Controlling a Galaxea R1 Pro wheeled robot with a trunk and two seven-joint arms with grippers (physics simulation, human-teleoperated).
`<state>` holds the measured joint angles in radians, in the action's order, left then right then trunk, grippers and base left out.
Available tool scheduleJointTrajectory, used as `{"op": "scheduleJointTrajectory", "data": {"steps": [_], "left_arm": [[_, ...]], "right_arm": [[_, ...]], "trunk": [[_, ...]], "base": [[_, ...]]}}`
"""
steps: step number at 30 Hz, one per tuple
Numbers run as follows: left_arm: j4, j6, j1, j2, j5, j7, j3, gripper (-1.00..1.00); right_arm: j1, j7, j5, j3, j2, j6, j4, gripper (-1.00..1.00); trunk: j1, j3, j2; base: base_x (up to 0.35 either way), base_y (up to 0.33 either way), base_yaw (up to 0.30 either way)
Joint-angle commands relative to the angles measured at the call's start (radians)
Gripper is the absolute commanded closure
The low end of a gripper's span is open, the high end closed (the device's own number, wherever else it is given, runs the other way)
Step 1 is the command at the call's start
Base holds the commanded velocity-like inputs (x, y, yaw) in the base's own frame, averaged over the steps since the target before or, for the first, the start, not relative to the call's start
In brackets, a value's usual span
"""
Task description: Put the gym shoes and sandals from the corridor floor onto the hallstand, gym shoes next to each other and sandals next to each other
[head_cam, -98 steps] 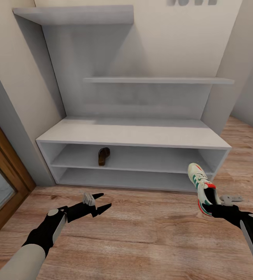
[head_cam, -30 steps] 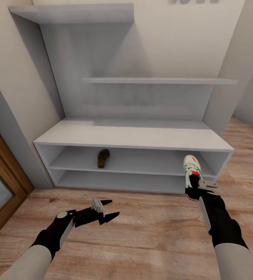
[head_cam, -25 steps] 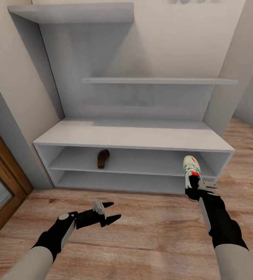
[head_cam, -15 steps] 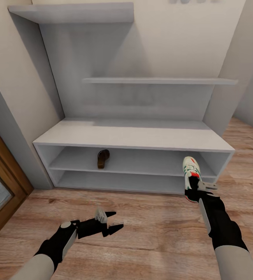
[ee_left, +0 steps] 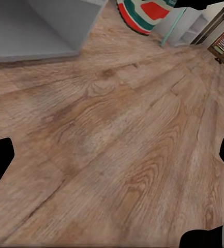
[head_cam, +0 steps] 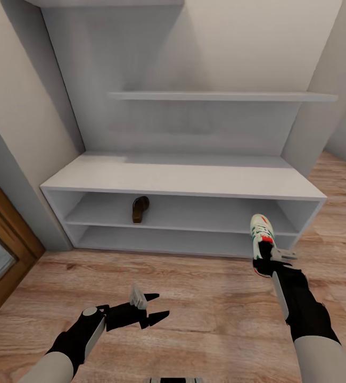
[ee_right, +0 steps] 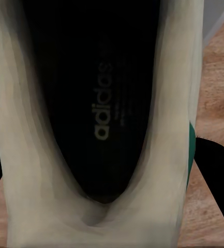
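Observation:
My right gripper [head_cam: 266,260] is shut on the heel of a cream-white gym shoe [head_cam: 261,232] with green stripes, held toe-forward in front of the right end of the hallstand [head_cam: 183,178], level with its shelf openings. The right wrist view looks into the shoe's dark inside [ee_right: 99,103]. One dark brown sandal [head_cam: 139,208] lies on the hallstand's upper open shelf, left of middle. My left gripper [head_cam: 156,307] hangs open and empty low over the wood-plank floor [head_cam: 205,314]. The gym shoe's heel [ee_left: 143,13] also shows in the left wrist view.
A wooden door frame [head_cam: 5,234] stands at the left beside the hallstand. Walls close in on both sides. A wall shelf [head_cam: 221,96] runs above the broad top. A pale shelf unit [ee_left: 187,23] shows far off in the left wrist view.
The camera has tilted and come closer, so the hallstand looks larger and higher shelves leave the frame. My left gripper has drifted right and lower. The right gripper and shoe have moved left and a little up.

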<state>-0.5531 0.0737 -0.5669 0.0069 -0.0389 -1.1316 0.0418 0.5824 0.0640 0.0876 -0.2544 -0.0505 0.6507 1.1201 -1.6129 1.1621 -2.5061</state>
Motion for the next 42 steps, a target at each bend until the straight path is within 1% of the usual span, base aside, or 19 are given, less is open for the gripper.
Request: {"op": "scheduleJointTrajectory", "data": {"steps": [1,10,23,42], "left_arm": [[0.001,0.008,-0.001,0.001,-0.004,0.000,0.004,-1.00],[0.001,0.008,-0.001,0.001,-0.004,-0.002,0.004,-1.00],[0.001,0.008,-0.001,0.001,-0.004,-0.003,0.003,-1.00],[0.001,0.008,-0.001,0.001,-0.004,-0.004,0.003,-1.00]], "right_arm": [[0.000,-0.003,0.009,0.000,0.000,0.006,0.001,1.00],[0.000,-0.003,0.006,0.000,0.000,0.006,0.001,1.00],[0.000,-0.003,0.006,0.000,0.000,0.006,0.001,1.00],[0.000,-0.003,0.006,0.000,0.000,0.006,0.001,1.00]], "trunk": [[0.000,0.005,-0.001],[-0.004,0.040,-0.003],[-0.004,0.040,-0.003],[-0.004,0.040,-0.003]], "base": [[0.000,0.000,0.000],[0.000,0.000,0.000],[0.011,0.000,0.000],[0.328,-0.017,0.000]]}}
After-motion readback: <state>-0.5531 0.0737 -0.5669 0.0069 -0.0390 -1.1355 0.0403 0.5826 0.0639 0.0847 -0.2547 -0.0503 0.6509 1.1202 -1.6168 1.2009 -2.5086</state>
